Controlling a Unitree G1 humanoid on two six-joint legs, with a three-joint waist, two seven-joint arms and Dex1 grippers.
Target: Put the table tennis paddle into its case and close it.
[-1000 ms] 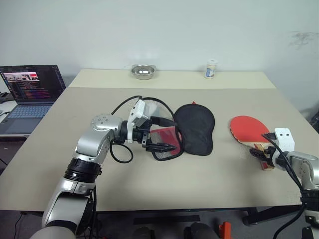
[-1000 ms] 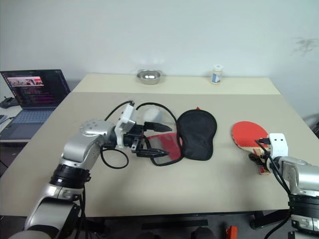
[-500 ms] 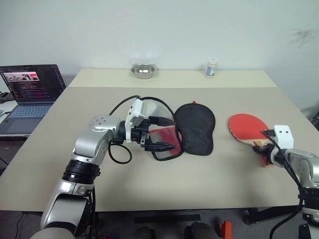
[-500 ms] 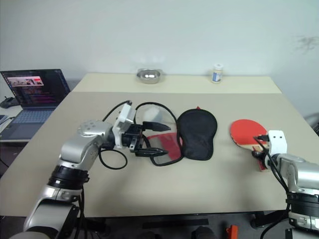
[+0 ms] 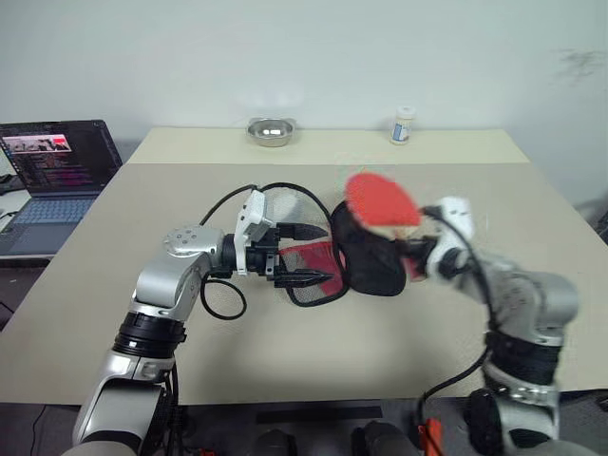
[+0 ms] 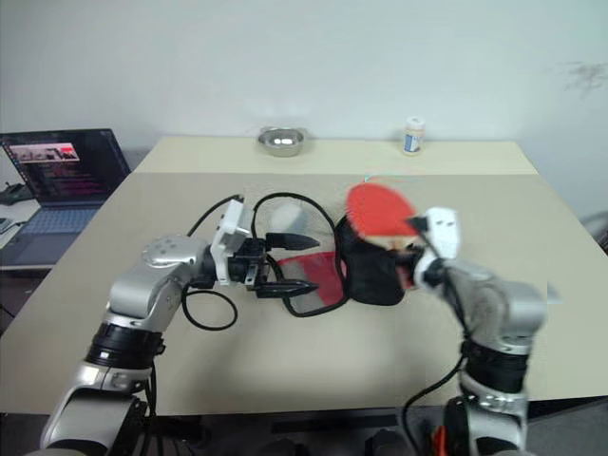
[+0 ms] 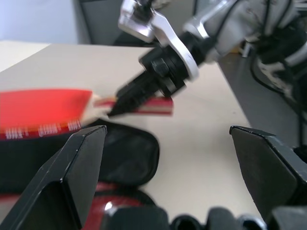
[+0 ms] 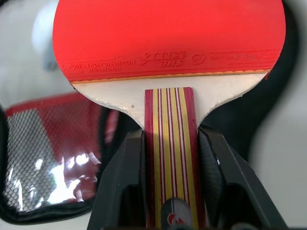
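The right gripper (image 8: 168, 158) was clamped on the handle of the table tennis paddle (image 5: 382, 199) — blade leading, held above the case (image 5: 356, 252) — whose mouth lay left, beside the wide-open left gripper (image 5: 306, 255).

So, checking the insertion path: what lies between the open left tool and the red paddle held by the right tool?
The open red-and-black fabric case, lying on the table in the head views; nothing else lies there.

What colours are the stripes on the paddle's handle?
Red and yellow stripes run along the handle of the table tennis paddle. The right wrist view shows them best.
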